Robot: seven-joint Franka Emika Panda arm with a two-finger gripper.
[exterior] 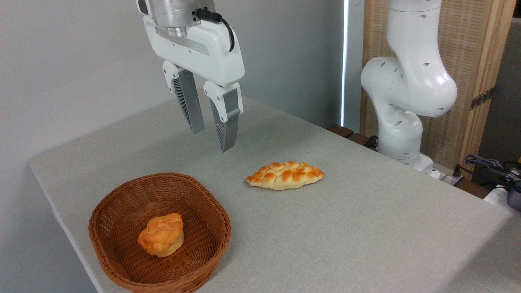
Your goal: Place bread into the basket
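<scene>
Here the knotted bun (161,235) lies inside the oval wicker basket (203,211), on the woven floor and a little to the near-left of the basket's middle. Its orange glazed top is turned up and slightly to the left, and its paler base rests on the weave. The bun seems not to touch the upright wall of the basket. The basket itself stands on the grey table (366,228), close to the table's near-left edge. Above and behind the basket hangs the gripper (213,140), well clear of the bun and of the basket rim. Its two ribbed grey fingers (226,126) point down and are spread apart, with an empty gap between them; they grasp nothing. To the right of the basket and a bit farther back, a braided oval loaf (285,175) with browned bumps lies flat on the table, apart from the basket. Far to the right of the basket, at the back edge of the table, rises the white base of the arm (407,97), and beyond it stands a wooden screen (480,57).
</scene>
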